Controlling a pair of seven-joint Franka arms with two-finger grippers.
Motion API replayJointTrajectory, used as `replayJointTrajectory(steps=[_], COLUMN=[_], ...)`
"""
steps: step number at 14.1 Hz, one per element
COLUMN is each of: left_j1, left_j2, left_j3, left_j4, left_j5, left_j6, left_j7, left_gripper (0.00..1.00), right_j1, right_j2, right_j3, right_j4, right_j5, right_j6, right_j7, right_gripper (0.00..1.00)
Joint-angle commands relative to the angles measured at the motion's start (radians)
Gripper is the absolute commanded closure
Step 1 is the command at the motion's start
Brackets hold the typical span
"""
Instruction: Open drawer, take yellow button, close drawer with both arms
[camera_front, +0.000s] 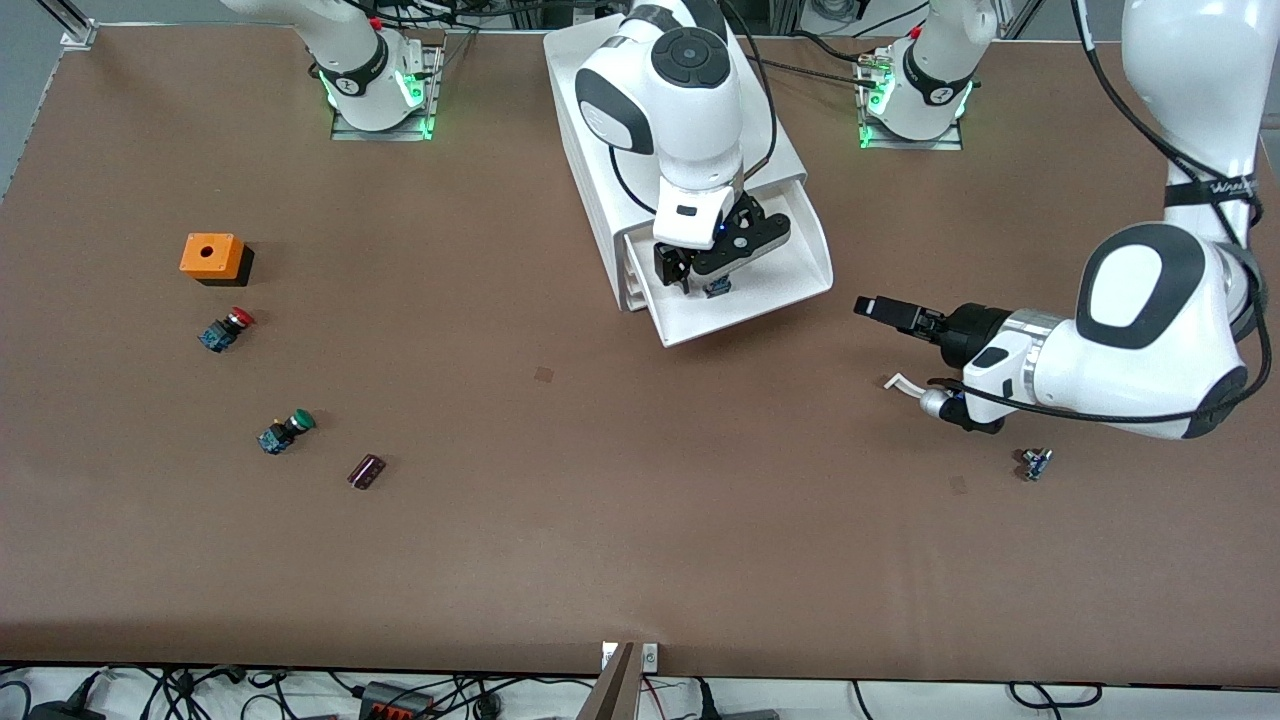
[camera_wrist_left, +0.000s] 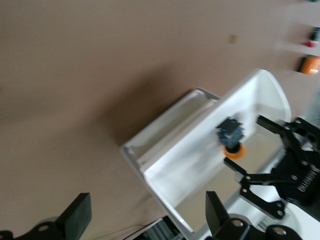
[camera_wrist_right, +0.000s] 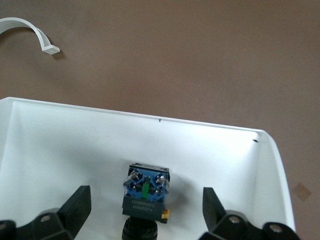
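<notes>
Between my right gripper's (camera_front: 695, 280) fingers, down inside the open drawer (camera_front: 790, 290), lies the button (camera_wrist_right: 146, 192). The jaws stand wide apart, one on each side of it, and they grip nothing yet. The button rests on its side on the drawer floor. Its yellow-orange cap points back toward my wrist and its blue terminal end points toward the drawer's front wall. Read as a clock on the front view, that long axis runs roughly from eleven to five, along the line the drawer slides. My fingers sit across that line, so I judge that closing them would pinch the body on its two flanks, provided I come a little lower first. The drawer juts out of the white cabinet (camera_front: 590, 150) toward five o'clock. Out at about three o'clock from it, over bare table toward the left arm's end, my left gripper (camera_front: 885, 345) waits, jaws spread and empty. The right is plainly the nearer one to the button.
</notes>
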Motion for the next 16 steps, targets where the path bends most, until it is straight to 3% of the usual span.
replayJointTrajectory(steps=[1,3,5,11,12,14,16], left_j1=[-0.043,-0.06,-0.054,-0.065,-0.066,-0.091,-0.097], left_j2=[-0.004,-0.007,0.011,0.083,0.083,0.083,0.083], left_j3=[-0.003,-0.001,0.013,0.023,0.023,0.023,0.023], left_j4=[0.044,0.055,0.116,0.141,0.14,0.14,0.14], left_j5=[0.147,0.241,0.258,0.379,0.38,0.39,0.417], left_j6=[-0.013,-0.01,-0.013,0.082,0.082,0.084,0.085], left_j7=[-0.105,-0.114,-0.136,-0.123,-0.125,-0.136,-0.148], left_gripper=[0.0,0.0,0.0,0.0,0.0,0.0,0.0], right_j1=[0.008,0.009,0.008,0.005,0.005,0.005,0.003], right_j2=[0.026,0.026,0.028,0.041,0.041,0.04,0.04], right_j3=[-0.005,-0.005,-0.005,-0.005,-0.005,-0.005,-0.005], right_j4=[0.035,0.035,0.035,0.035,0.035,0.035,0.037], right_j5=[-0.007,-0.008,-0.007,-0.004,-0.004,-0.004,-0.004], right_j6=[-0.004,-0.004,-0.003,0.02,0.022,0.022,0.025], right_j7=[0.056,0.06,0.06,0.058,0.06,0.058,0.058], right_gripper=[0.08,0.13,0.33,0.37,0.44,0.72,0.92])
